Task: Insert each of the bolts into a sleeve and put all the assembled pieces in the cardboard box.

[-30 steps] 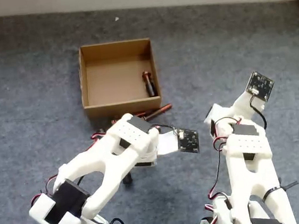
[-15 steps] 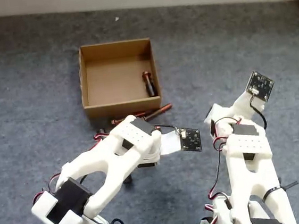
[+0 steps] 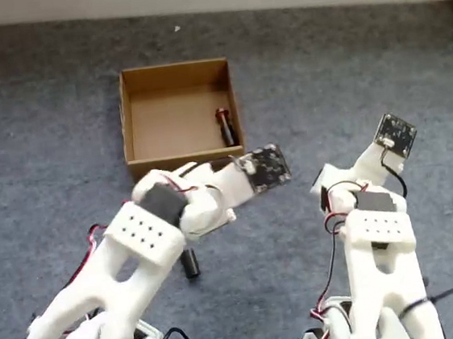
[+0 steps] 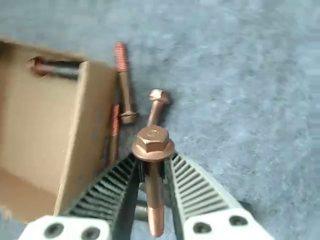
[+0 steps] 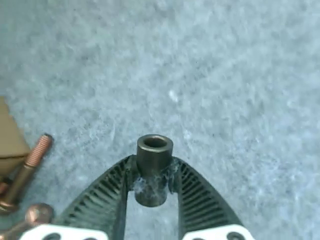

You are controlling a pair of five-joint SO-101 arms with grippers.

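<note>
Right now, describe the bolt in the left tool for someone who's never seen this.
Start at the cardboard box on the grey carpet. Loose copper bolts lie beside its outer wall. Yours is the one bolt clamped in the left tool, hex head foremost.

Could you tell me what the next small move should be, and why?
Probably swing the bolt in the left gripper toward the sleeve in the right gripper and align them: each is shut on its part, not yet joined.
</note>
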